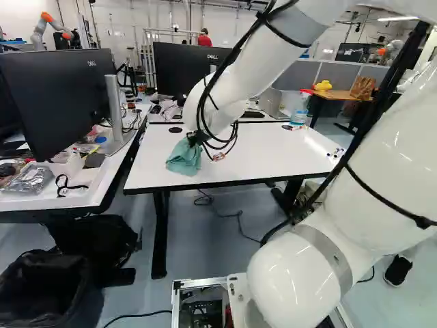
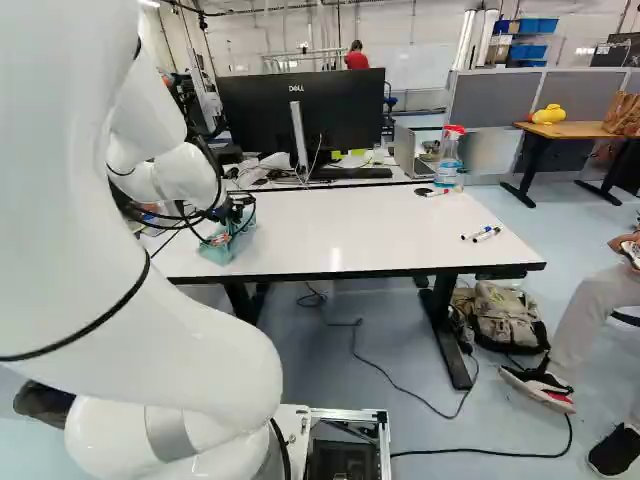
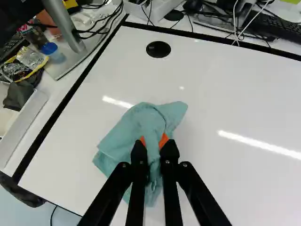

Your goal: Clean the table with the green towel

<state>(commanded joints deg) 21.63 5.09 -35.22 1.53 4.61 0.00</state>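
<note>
A green towel [image 3: 141, 123] is bunched in the grasp of my black gripper [image 1: 196, 139], its orange pads [image 3: 163, 140] pinching the cloth from both sides, over the left part of a white table [image 1: 259, 154] in the left base view. Ahead of the towel, in the wrist view, is a round black disc [image 3: 158, 49] on the tabletop. At the table's right end in the right base view lie markers [image 2: 484, 235]; a spray bottle [image 2: 448, 160] stands at the far right corner. Beyond rises a black monitor [image 2: 300, 115]; my white arm [image 1: 273, 55] reaches overhead.
</note>
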